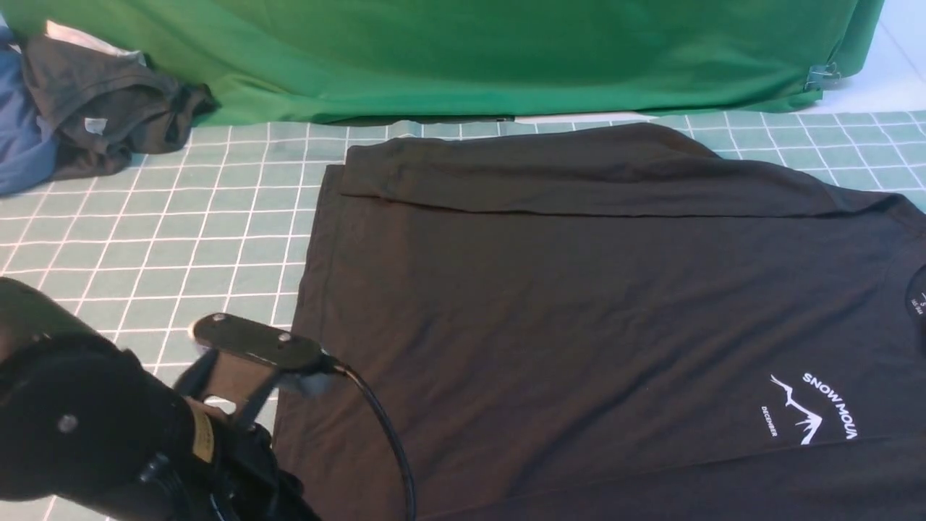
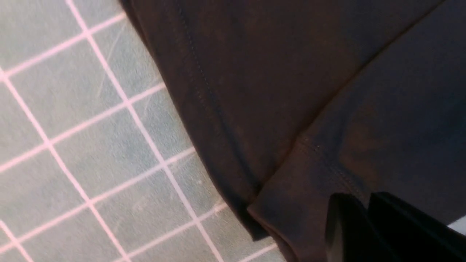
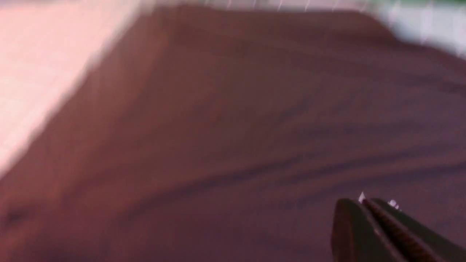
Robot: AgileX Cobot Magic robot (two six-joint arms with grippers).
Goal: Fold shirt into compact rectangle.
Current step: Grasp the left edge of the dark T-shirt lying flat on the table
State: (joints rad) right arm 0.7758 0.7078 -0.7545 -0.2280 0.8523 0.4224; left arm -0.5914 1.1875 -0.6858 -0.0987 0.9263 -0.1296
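Note:
The black shirt (image 1: 579,289) lies spread on the green grid mat (image 1: 181,239), its white mountain logo (image 1: 814,409) at the near right and its neck print (image 1: 917,300) at the right edge. A far strip (image 1: 579,174) and a near strip (image 1: 723,485) are folded over the body. My left arm (image 1: 108,427) sits at the shirt's near left corner. In the left wrist view my left gripper (image 2: 366,203) hangs over that hemmed corner (image 2: 291,203), shut, with no cloth seen in it. My right gripper (image 3: 366,203) is shut above blurred shirt fabric (image 3: 236,127); it is out of the front view.
A dark brownish-grey garment (image 1: 101,108) and a blue garment (image 1: 22,137) are heaped at the far left corner. A green cloth backdrop (image 1: 470,58) hangs along the far edge, held by a clip (image 1: 821,74). The mat's white edge shows in the right wrist view.

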